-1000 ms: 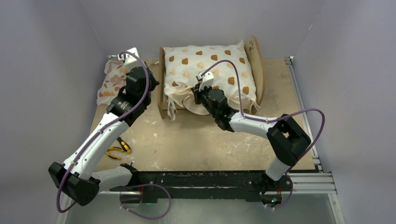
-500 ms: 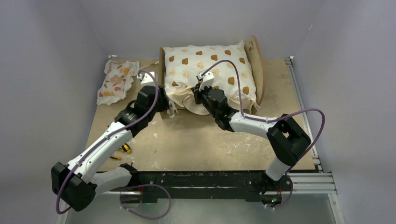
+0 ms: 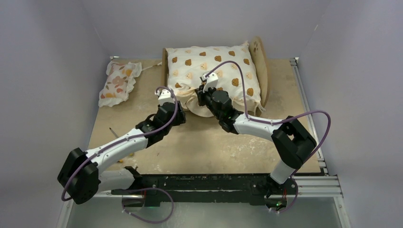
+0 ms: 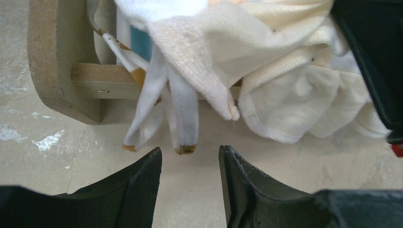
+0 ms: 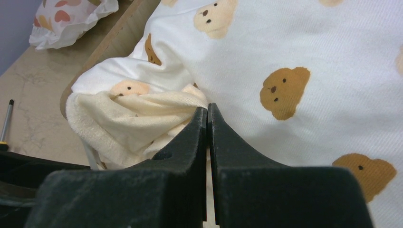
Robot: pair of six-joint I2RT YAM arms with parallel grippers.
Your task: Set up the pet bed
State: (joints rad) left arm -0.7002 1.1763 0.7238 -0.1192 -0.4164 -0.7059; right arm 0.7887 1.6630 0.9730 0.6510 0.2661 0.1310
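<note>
The pet bed (image 3: pixel 259 71) stands at the back of the table, headboard to the right, with a bear-print cushion (image 3: pixel 214 66) lying on it. The cushion's near edge is bunched up and hangs over the front rail. My right gripper (image 3: pixel 202 96) is shut, its tips (image 5: pixel 207 108) pressed into that bunched cream fold (image 5: pixel 138 118). Low by the bed's front-left corner, my left gripper (image 3: pixel 177 101) is open and holds nothing. In the left wrist view it (image 4: pixel 190 154) sits just short of the cushion's white tie ribbons (image 4: pixel 183 114), beside the wooden frame corner (image 4: pixel 52 57).
A small floral pillow (image 3: pixel 118 83) lies at the back left of the table. A screwdriver (image 3: pixel 113 131) lies on the table under my left arm. A metal rail (image 3: pixel 306 99) runs along the table's right edge. Grey walls close in the sides and back.
My left gripper opened and swung right and down to the bed's front-left corner. The right arm has not moved.
</note>
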